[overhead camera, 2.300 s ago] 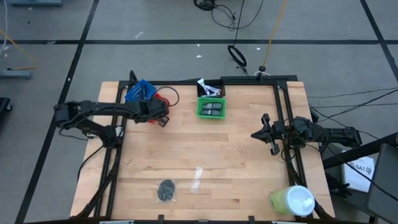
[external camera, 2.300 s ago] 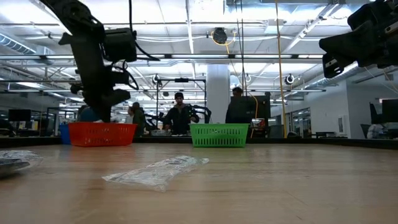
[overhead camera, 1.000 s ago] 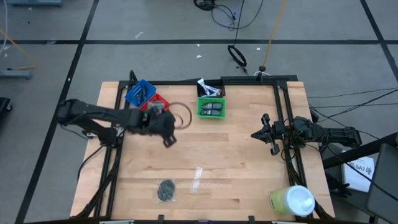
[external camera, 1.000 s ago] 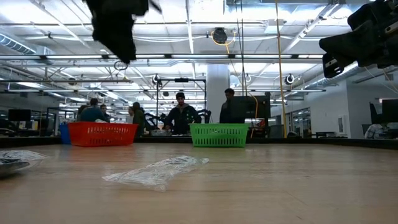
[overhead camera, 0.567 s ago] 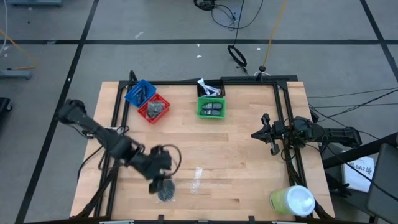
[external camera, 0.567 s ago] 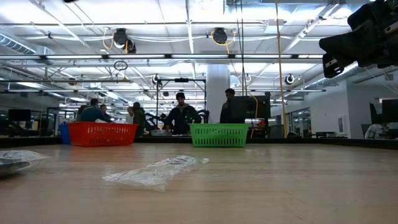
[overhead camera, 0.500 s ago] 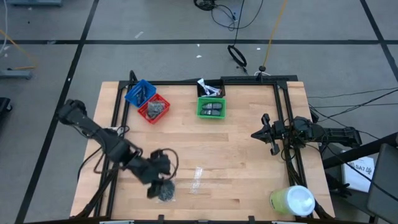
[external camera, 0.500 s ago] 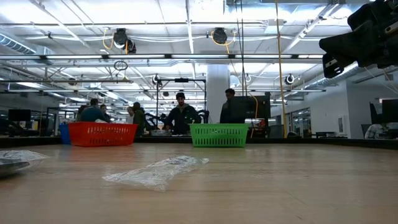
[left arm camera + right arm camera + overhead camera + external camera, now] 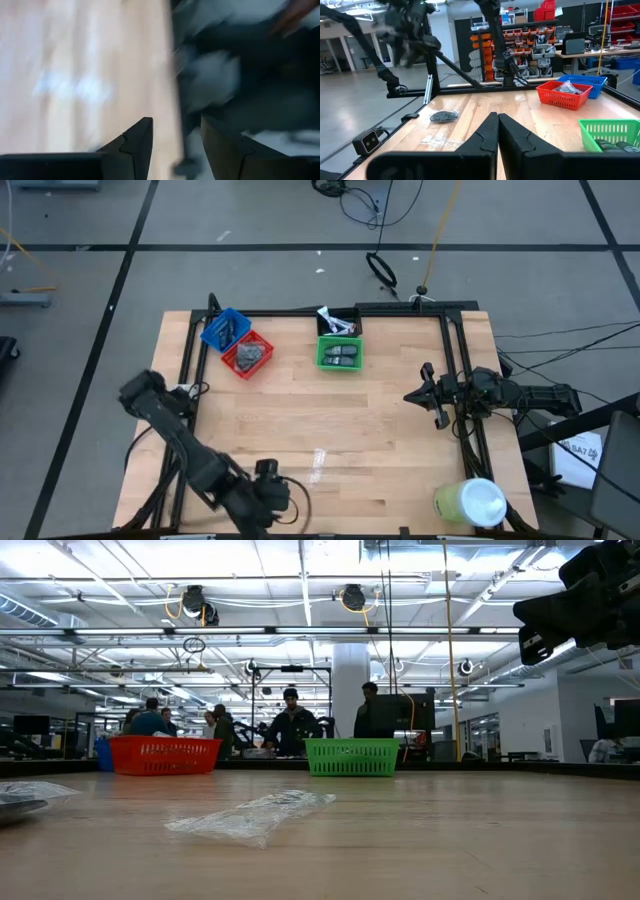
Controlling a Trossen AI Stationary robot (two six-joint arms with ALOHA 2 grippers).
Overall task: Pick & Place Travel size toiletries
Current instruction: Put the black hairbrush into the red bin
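Note:
One dark grey round disc point(image 9: 443, 116) lies flat on the wood near the table's near edge; in the high view my left arm hides it. My left gripper point(image 9: 270, 494) point(image 9: 176, 121) hangs open above that spot, slanting down, with nothing between its fingers. Other toiletries lie in the red basket point(image 9: 248, 353), the blue basket point(image 9: 224, 328), the green basket point(image 9: 340, 353) and a black box point(image 9: 337, 323) at the far side. My right gripper point(image 9: 412, 396) point(image 9: 497, 116) waits shut at the right rail, clear of the table.
A clear wrapper scrap point(image 9: 318, 466) point(image 9: 255, 816) lies right of the disc. A big yellow-green cylinder point(image 9: 470, 502) stands at the near right corner. Black frame rails point(image 9: 452, 360) run along both sides. People stand in the room beyond the table.
My left gripper has swung from over the red basket across the table toward its near edge and now hangs over the disc, having turned and tipped on the way. The red basket stands uncovered. Disc and wrapper have kept their places.

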